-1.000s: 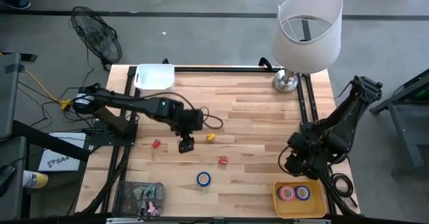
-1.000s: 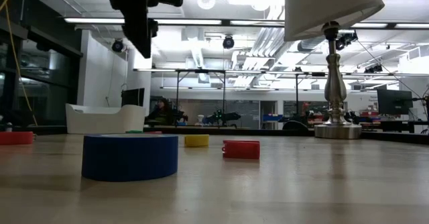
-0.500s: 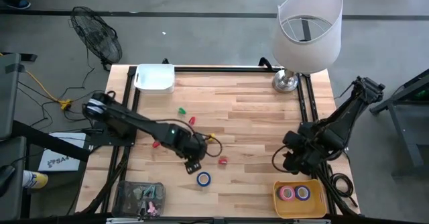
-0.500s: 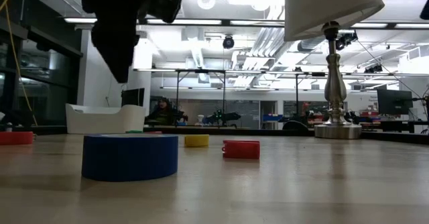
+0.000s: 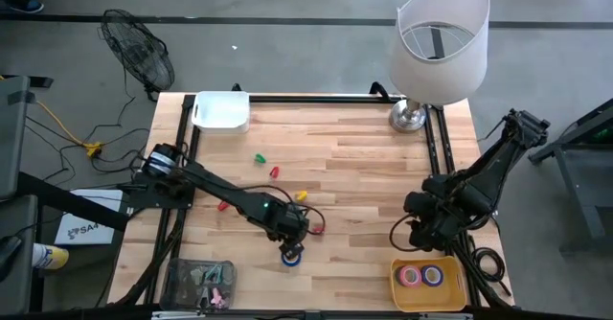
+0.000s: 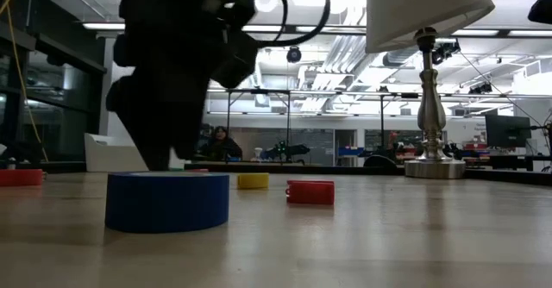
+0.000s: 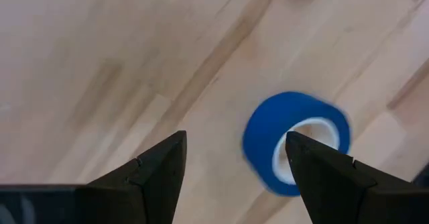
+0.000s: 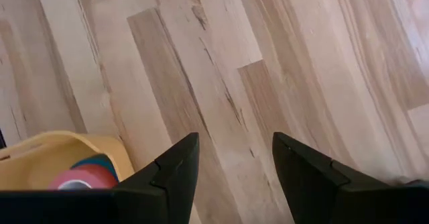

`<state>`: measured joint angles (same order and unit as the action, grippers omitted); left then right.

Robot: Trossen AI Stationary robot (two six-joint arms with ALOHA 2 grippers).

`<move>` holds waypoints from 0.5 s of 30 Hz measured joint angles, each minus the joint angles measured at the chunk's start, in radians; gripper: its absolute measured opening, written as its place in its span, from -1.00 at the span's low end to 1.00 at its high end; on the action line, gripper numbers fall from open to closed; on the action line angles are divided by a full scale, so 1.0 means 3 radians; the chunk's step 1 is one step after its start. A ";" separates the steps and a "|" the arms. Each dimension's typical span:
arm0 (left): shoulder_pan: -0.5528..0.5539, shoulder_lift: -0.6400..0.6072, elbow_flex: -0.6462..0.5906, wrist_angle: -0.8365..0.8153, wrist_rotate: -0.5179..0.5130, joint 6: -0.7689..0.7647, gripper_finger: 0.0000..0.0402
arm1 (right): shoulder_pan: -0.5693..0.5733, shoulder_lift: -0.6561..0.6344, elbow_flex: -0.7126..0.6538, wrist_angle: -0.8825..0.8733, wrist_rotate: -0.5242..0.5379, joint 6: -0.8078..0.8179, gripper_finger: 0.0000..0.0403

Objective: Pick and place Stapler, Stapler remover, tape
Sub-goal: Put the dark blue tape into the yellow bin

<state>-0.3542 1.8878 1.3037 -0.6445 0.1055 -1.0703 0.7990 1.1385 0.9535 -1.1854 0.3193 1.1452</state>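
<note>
Fingers (image 7: 161, 167) of the left gripper (image 7: 234, 160) are spread, holding nothing; the blue tape (image 7: 298, 142) lies on the table (image 5: 364, 167) just ahead, offset toward one finger rather than centred in the gap. Risk: that finger could land on the roll's rim and push it away. Since half a second ago, this arm has advanced and lowered toward the tape. Right gripper (image 8: 234, 157) waits, spread, beside the yellow tray (image 8: 40, 163).

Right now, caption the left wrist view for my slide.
Left gripper open, its fingers above the wooden table, the blue tape roll lying just ahead.
</note>
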 joint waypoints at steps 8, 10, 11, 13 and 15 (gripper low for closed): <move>0.0000 0.0029 0.0000 0.0203 0.0144 -0.0016 0.24 | 0.0000 0.0000 0.0000 -0.0003 0.0020 -0.0178 -0.10; -0.0011 0.0029 0.0000 0.0196 0.0216 0.0035 0.23 | 0.0000 0.0000 0.0000 -0.0003 0.0024 -0.0248 -0.10; -0.0022 0.0029 0.0000 0.0191 0.0226 0.0041 0.22 | 0.0000 0.0000 0.0000 -0.0003 0.0025 -0.0266 -0.10; -0.0049 0.0029 0.0000 0.0127 0.0210 0.0051 0.19 | 0.0000 0.0000 0.0000 -0.0004 0.0033 -0.0306 -0.10; -0.0069 0.0029 0.0000 0.0098 0.0204 0.0051 0.15 | 0.0000 0.0000 0.0000 -0.0002 0.0049 -0.0329 -0.10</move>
<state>-0.3749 1.8965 1.3037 -0.6151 0.1668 -1.0550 0.7990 1.1385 0.9535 -1.1859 0.3340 1.0464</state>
